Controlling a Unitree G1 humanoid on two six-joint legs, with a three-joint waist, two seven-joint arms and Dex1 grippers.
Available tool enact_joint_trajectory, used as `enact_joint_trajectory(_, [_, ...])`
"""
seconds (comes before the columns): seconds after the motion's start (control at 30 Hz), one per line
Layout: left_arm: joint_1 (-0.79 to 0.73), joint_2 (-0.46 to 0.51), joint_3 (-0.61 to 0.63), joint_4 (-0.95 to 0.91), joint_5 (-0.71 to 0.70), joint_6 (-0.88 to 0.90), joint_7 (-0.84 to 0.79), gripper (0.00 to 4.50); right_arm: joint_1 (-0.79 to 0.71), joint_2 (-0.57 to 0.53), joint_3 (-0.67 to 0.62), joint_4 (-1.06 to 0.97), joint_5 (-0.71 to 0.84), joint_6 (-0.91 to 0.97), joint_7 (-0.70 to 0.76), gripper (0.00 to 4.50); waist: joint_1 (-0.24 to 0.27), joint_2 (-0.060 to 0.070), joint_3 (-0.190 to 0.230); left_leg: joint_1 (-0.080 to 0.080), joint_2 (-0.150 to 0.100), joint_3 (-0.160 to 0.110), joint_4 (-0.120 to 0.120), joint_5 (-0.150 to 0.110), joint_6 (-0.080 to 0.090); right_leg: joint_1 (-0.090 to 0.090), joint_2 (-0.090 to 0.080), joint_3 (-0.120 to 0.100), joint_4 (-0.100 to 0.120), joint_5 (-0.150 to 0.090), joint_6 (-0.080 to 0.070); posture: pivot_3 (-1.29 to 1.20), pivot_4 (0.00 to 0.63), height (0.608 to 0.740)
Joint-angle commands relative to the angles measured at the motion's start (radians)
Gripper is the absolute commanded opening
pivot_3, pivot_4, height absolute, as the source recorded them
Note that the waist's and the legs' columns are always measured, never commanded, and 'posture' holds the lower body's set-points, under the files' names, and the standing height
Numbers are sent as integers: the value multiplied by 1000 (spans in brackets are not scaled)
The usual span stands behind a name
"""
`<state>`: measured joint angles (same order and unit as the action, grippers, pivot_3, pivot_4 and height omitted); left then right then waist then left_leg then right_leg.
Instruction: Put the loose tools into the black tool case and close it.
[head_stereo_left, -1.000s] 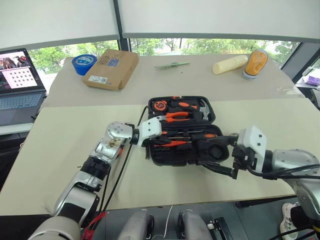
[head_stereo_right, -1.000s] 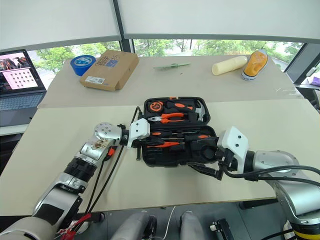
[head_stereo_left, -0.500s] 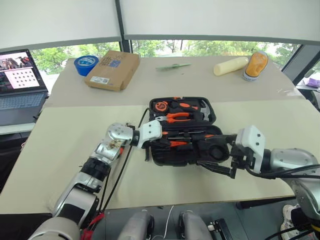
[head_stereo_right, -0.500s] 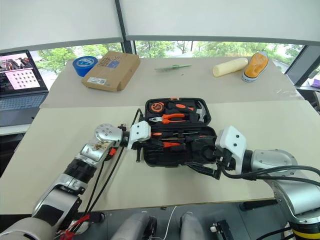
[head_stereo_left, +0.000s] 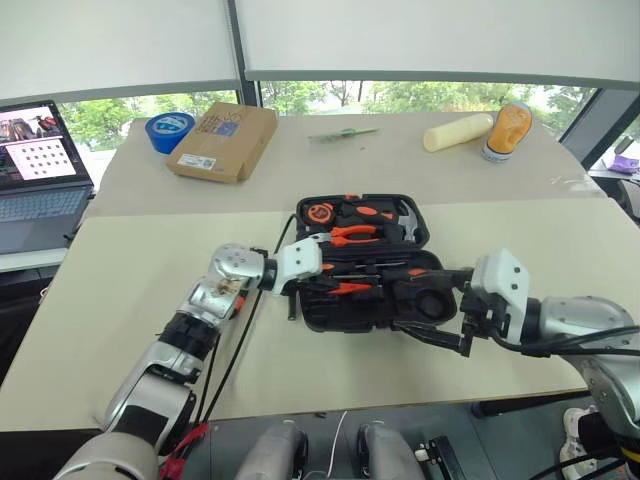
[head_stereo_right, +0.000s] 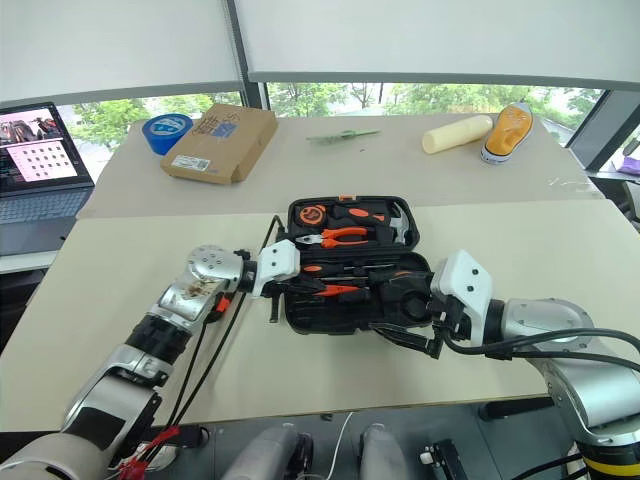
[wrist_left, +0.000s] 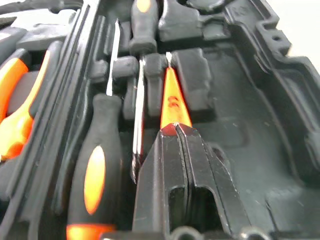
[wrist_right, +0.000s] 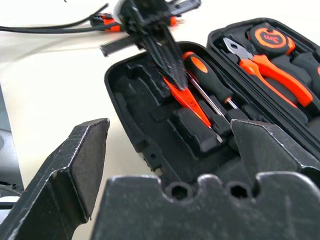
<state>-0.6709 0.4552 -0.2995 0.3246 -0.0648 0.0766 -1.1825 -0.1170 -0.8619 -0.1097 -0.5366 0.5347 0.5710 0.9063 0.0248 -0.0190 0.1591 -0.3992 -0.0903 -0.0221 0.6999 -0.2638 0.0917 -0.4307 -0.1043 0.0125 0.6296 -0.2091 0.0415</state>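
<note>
The left gripper (wrist_left: 182, 131) is reaching into the near half of the open black tool case (head_stereo_left: 330, 312), its two black fingers (wrist_right: 167, 60) pressed shut, their tips resting at the wide end of a slim orange tester (wrist_left: 172, 100) that is lying in its slot. Whether the fingers are actually pinching the tester is not clear (the tips are covering its end).

Just beside the tester, a black-and-orange screwdriver (wrist_left: 97, 172) is sitting in the neighbouring slot, its metal shaft running alongside. A second screwdriver (wrist_right: 207, 80) is lying parallel on the same side of the case. The larger moulded recesses (wrist_left: 240, 135) beyond the tester are showing bare black plastic.

The right gripper (head_stereo_left: 440, 315) is hovering at the case's near right corner, its fingers (wrist_right: 72, 165) spread wide and holding nothing, pointed across the case toward the left gripper.

In the far half of the case, orange-handled pliers (head_stereo_left: 352, 234) and an orange-and-black tape measure (head_stereo_left: 320, 211) are seated in their slots. The case is lying open flat on the near cream table (head_stereo_left: 120, 290).

On the far table, well apart from the case, a blue tape roll (head_stereo_left: 167, 128) is touching a brown cardboard box (head_stereo_left: 222, 138), with a green stick (head_stereo_left: 343, 132), a pale yellow cylinder (head_stereo_left: 458, 131) and an orange bottle (head_stereo_left: 507, 129) spread further right. A laptop (head_stereo_left: 38, 175) is standing open at the left edge.
</note>
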Motion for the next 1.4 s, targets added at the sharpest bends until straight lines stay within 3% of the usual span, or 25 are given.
enact_joint_trajectory(0.03, [29,109,157,-189,-80,119,40,287,-69,12,16,37,3,-27,23,4500,-9,0,0,-1,0,0,-1,0,-1,-2,0,0,1,0,0,0,150,738])
enact_joint_trajectory(0.17, [97,205,247,-334,-169,270,33,1465,-109,15,31,66,8,-33,54,4500,-12,0,0,-7,0,0,-2,5,-8,-9,0,0,2,0,0,0,150,738])
enact_joint_trajectory(0.27, [318,364,474,-619,-283,500,47,2566,-179,27,58,97,25,-52,112,4500,-32,0,1,-7,0,1,-4,5,-8,-9,0,0,0,0,0,0,150,738])
enact_joint_trajectory(0.33, [440,364,591,-735,-332,589,118,3329,-208,39,64,120,29,-62,136,4500,-38,0,1,-6,1,3,-6,3,-8,-10,0,1,1,0,0,0,150,738])
enact_joint_trajectory(0.43, [740,344,799,-848,-308,645,177,4427,-260,63,86,160,40,-68,184,4500,-37,1,1,-5,1,3,-6,3,-8,-9,0,-1,-2,0,0,0,150,738])
enact_joint_trajectory(0.53, [950,325,894,-832,-251,606,213,4427,-282,62,116,184,27,-87,236,4500,-35,0,1,-2,1,3,-8,3,-8,-7,-1,0,-2,0,-1,0,150,738])
enact_joint_trajectory(0.6, [1007,319,919,-825,-260,612,231,4427,-294,69,126,200,19,-93,244,4500,-18,0,1,-1,1,2,-7,3,-8,-7,-2,-1,-2,0,-1,0,150,738])
enact_joint_trajectory(0.7, [977,322,928,-861,-327,700,268,4427,-301,77,134,210,12,-97,246,4500,7,0,1,0,0,-1,-6,-5,-10,-6,-4,-2,-4,0,-2,0,150,738])
enact_joint_trajectory(0.87, [786,383,864,-903,-449,925,343,4427,-294,79,138,196,14,-91,245,4500,17,0,1,0,-1,-1,-4,-4,-12,-6,-3,-7,-3,1,-2,0,150,738])
enact_joint_trajectory(1.07, [399,400,571,-829,-486,1288,511,4427,-270,85,131,165,17,-82,216,4500,9,-1,1,0,-1,1,-5,0,-19,-6,0,-6,1,1,-2,0,150,738])
enact_joint_trajectory(1.23, [233,358,376,-735,-451,1368,591,4427,-244,90,129,127,16,-75,178,4500,-7,-1,1,-2,0,1,-6,2,-18,-8,5,-3,2,2,-3,0,150,738])
enact_joint_trajectory(1.33, [201,350,210,-667,-333,1318,694,4427,-221,89,132,103,4,-77,152,4500,-16,-1,1,-2,1,1,-7,3,-17,-8,6,-2,1,1,-3,0,150,738])
enact_joint_trajectory(1.4, [179,287,218,-656,-349,1361,716,4427,-211,85,130,92,5,-78,148,4500,-14,-1,1,-2,1,1,-8,4,-15,-8,6,0,1,1,-3,0,150,738])
